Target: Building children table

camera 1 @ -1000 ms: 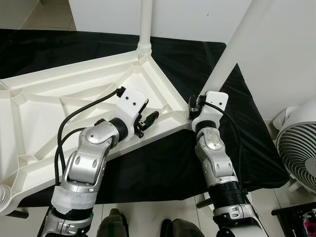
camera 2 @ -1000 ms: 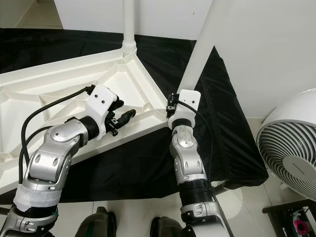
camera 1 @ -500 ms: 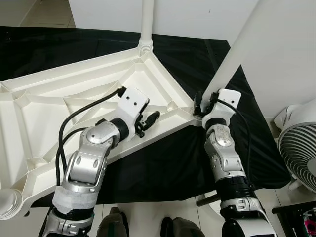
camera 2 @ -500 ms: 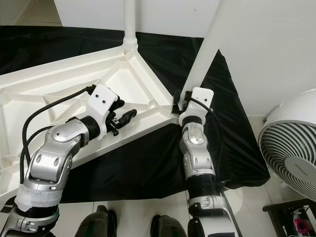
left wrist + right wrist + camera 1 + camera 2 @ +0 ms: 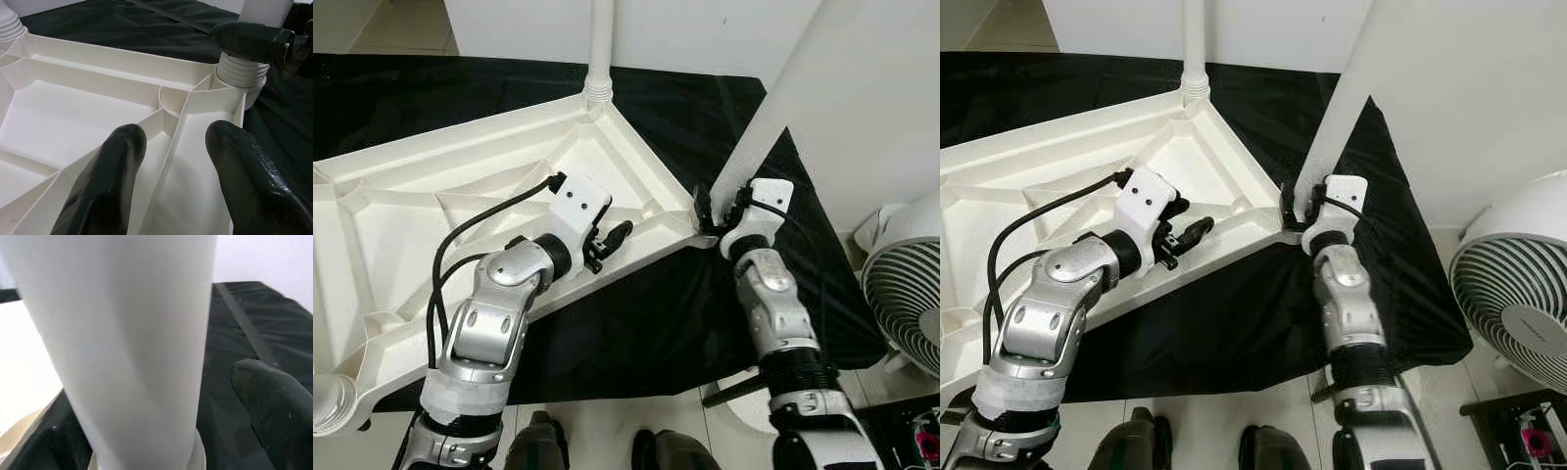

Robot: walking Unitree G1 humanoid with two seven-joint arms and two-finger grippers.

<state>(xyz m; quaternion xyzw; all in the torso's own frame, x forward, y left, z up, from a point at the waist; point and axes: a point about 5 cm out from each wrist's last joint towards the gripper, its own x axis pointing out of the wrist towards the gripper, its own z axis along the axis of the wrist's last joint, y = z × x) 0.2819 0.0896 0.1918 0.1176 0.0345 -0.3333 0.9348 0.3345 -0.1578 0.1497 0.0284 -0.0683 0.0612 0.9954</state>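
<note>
Left eye view, black cloth [image 5: 656, 323] over pale floor, white tabletop [image 5: 431, 215] underside up, table leg [image 5: 759, 127] upright, my right gripper [image 5: 707, 211] around it, left gripper [image 5: 607, 240] apart.

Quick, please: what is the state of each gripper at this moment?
Left gripper: open, holding nothing, over the upturned white plastic tabletop.
Right gripper: around the white tube leg; grip cannot be told.

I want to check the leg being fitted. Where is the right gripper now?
In the eye views the right gripper sits at the base of the near table leg, at the upturned white tabletop's near right corner, over the black cloth.
</note>
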